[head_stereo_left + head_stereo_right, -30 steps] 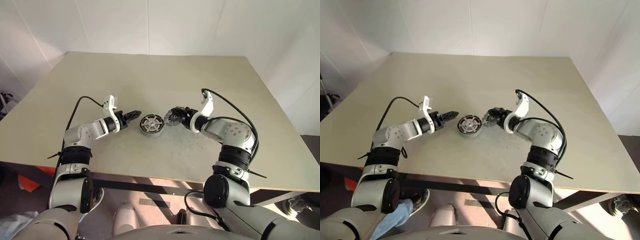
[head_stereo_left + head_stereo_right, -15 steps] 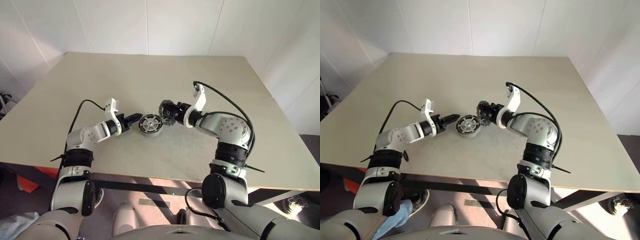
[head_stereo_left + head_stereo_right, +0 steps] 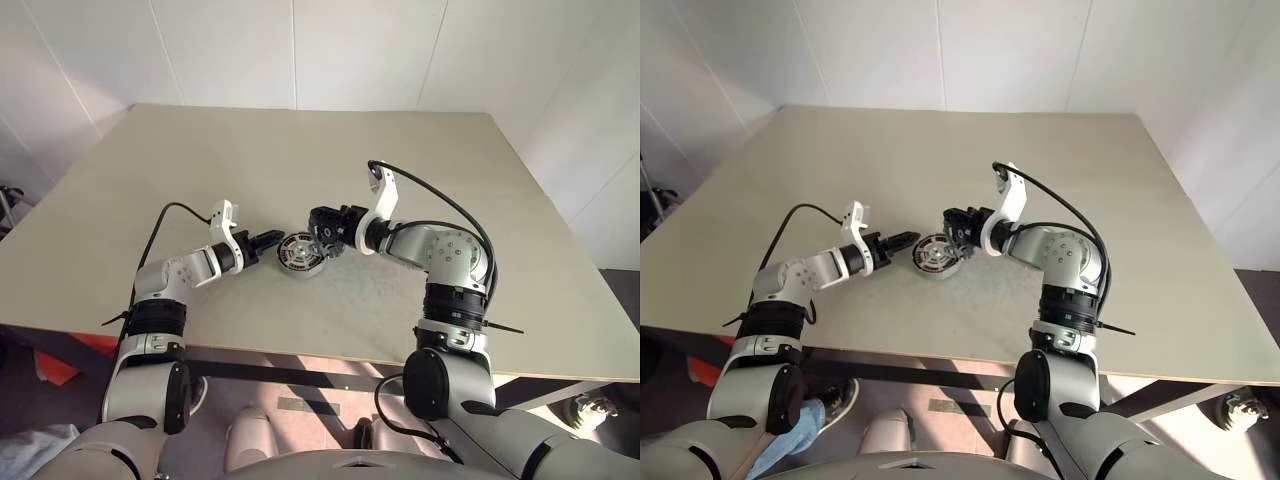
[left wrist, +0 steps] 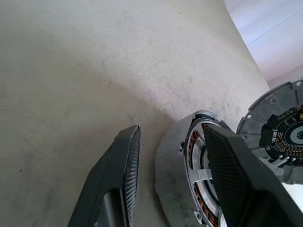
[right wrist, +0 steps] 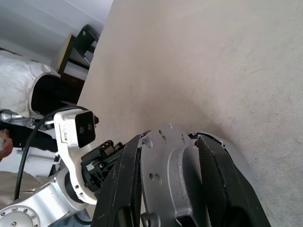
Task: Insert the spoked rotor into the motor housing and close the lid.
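The round silver motor housing [image 3: 300, 270] lies flat on the table, with copper coils [image 4: 193, 142] showing inside its wall. A dark ring with silver spokes, which looks like the spoked rotor [image 3: 301, 250], sits inside it. My left gripper [image 4: 173, 130] is open and straddles the housing's left rim, one finger [image 4: 120, 175] outside and the other over the inside. My right gripper [image 5: 169, 142] is shut on the grey lid [image 5: 165, 161]. It holds the lid tilted on edge just above the housing's right side. The left wrist view also shows the lid [image 4: 279, 127].
The beige table [image 3: 300, 150] stretches wide behind and to both sides of the parts. Its front edge [image 3: 300, 355] runs close below them. A person's leg and shoe [image 3: 805, 415] show under the front left edge.
My right gripper has carried the lid left and slightly up, rolling it, from beside the housing to over its right rim. The left gripper has barely moved.
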`<state>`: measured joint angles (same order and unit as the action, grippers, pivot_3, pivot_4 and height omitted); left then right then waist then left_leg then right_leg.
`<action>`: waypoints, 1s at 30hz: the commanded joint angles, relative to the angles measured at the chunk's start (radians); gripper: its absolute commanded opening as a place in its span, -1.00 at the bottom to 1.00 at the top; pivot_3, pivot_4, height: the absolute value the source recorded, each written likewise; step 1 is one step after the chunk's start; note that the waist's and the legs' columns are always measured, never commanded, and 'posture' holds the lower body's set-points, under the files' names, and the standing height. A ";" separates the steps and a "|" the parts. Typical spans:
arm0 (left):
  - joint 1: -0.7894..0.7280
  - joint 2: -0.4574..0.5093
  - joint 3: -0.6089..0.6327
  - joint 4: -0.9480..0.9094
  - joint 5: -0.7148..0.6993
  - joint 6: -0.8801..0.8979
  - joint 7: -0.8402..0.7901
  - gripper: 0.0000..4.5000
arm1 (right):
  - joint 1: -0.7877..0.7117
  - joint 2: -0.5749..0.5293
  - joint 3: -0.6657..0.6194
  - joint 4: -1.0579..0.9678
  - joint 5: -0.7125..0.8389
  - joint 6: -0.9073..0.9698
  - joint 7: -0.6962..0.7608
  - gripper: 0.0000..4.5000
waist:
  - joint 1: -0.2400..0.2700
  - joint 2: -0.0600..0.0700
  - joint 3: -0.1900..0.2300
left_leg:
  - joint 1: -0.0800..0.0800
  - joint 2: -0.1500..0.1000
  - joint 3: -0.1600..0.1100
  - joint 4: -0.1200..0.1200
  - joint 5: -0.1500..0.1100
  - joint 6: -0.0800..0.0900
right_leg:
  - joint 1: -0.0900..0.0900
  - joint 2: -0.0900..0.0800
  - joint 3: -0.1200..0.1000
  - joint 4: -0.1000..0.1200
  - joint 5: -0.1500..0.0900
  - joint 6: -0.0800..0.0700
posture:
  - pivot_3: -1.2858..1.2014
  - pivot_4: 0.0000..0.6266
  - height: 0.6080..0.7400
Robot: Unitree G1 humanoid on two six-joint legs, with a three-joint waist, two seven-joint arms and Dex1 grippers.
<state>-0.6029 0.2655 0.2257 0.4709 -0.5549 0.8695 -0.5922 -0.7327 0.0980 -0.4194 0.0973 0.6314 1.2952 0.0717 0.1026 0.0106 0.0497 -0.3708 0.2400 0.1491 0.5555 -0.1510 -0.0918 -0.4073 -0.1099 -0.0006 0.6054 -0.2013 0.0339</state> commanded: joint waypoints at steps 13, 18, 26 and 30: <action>-0.010 -0.012 0.001 -0.015 0.009 -0.017 0.007 0.00 | -0.017 -0.009 0.085 -0.068 0.022 -0.016 0.017 -0.12 | 0.000 0.000 0.000 | 0.000 0.000 0.000 0.000 0.000 0.000 | 0.000 0.000 0.000 0.000 0.000 0.000 | 0.03 -1.00 1.00; -0.012 -0.011 0.002 -0.015 0.009 -0.019 0.007 0.00 | -0.015 -0.014 0.083 -0.059 0.034 -0.015 0.032 0.13 | 0.001 0.000 0.000 | 0.000 0.000 0.000 0.000 0.000 0.000 | 0.000 0.000 0.000 0.000 0.000 0.000 | 0.03 -1.00 1.00; -0.010 -0.009 0.003 -0.015 0.011 -0.022 0.007 0.00 | -0.016 -0.012 0.081 -0.028 0.009 -0.019 0.010 0.99 | 0.001 0.000 0.000 | 0.000 0.000 0.000 0.000 0.000 0.000 | 0.000 0.000 0.000 0.000 0.000 0.000 | 0.03 -1.00 1.00; -0.008 -0.007 0.004 -0.016 0.011 -0.023 0.005 0.00 | -0.016 -0.014 0.086 -0.023 0.006 -0.026 0.010 0.99 | 0.001 0.000 0.000 | 0.000 0.000 0.000 0.000 0.000 0.000 | 0.000 0.000 0.000 0.000 0.000 0.000 | 0.03 -1.00 1.00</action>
<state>-0.6019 0.2507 0.2257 0.4715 -0.5428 0.8619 -0.5799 -0.7324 0.0852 -0.3411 0.0897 0.6272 1.2869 0.0815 0.1039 0.0105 0.0496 -0.3708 0.2400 0.1491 0.5560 -0.1510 -0.0918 -0.4071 -0.1099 -0.0006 0.6057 -0.2012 0.0339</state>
